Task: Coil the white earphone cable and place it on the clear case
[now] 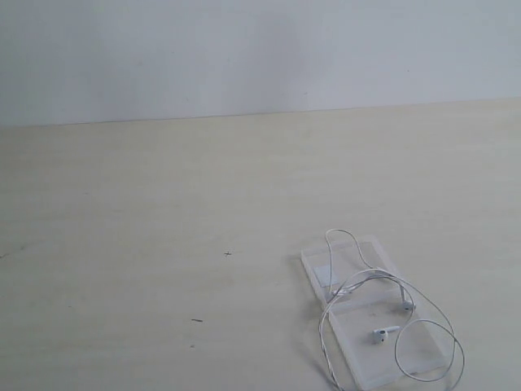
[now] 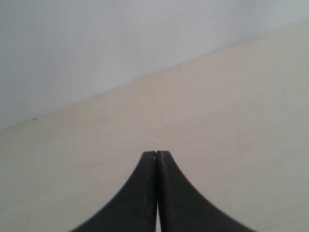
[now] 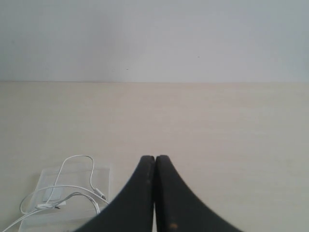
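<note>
Pale tabletop [image 1: 163, 204] | white earphone cable [image 1: 379, 334] draped across clear case [image 1: 358, 358] | both jaws pressed together, empty

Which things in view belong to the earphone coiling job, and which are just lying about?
Job:
white earphone cable, draped loosely over the case, not coiled
clear case, lying open and flat
left gripper, shut, empty
right gripper, shut, empty

Not the job:
table
small dark marks on it
</note>
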{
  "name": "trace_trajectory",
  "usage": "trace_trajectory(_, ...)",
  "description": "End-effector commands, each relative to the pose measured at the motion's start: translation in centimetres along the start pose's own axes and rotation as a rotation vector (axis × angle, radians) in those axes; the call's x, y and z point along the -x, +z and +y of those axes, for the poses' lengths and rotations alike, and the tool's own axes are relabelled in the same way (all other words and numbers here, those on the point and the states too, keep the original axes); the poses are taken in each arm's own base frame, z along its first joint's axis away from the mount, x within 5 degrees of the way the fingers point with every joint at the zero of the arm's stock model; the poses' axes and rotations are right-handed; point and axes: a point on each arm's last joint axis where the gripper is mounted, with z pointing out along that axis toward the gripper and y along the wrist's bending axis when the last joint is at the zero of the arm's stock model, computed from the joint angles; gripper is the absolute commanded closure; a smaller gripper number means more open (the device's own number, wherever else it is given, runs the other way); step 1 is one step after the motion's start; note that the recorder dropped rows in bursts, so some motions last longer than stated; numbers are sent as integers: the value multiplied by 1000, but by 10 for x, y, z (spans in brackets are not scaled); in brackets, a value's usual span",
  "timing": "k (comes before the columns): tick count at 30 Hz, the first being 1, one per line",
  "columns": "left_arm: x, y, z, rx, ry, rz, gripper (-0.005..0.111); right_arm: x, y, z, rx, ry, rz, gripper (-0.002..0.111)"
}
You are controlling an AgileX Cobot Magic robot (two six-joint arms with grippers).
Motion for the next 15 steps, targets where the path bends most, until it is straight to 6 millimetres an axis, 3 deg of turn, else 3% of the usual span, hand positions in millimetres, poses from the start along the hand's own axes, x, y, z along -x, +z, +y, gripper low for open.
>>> trace_trajectory(1,-16,10,-14,-94,-232,-88,107,-1,0,0,-6,-4,-7,108)
trace_trajectory(6,-37,12,-18,-95,-347,-153,107,-1,0,0,-6,-2,-7,108)
trace_trajectory(15,-42,8,-15,-8,-282,-143,107,-1,0,0,-6,-5,-7,108)
